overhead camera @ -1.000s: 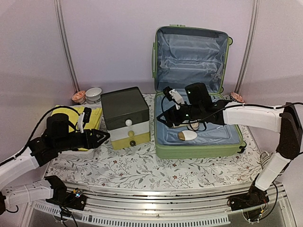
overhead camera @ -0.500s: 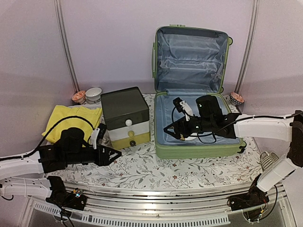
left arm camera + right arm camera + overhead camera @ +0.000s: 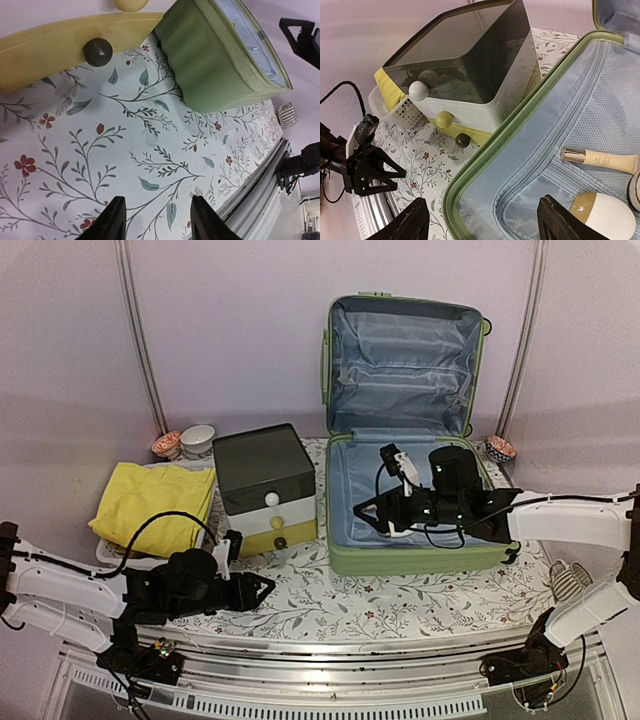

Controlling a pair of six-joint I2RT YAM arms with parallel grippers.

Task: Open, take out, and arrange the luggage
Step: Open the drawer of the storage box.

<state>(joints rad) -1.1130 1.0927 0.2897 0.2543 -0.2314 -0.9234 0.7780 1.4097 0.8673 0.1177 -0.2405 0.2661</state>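
Right gripper hovering wide and empty over near-left corner of suitcase, which is sitting right of drawer box. Lid standing open: opening done. Bottle and tube lying inside, awaiting removal and arranging. Left gripper hanging part-spread, empty, above tablecloth.

Lid-up luggage, right pincer over its lining; left pincer above floral tablecloth

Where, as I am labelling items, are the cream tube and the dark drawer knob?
cream tube (image 3: pixel 607 161), right wrist view, on its pale body.
dark drawer knob (image 3: pixel 97 51), left wrist view, on its round face.
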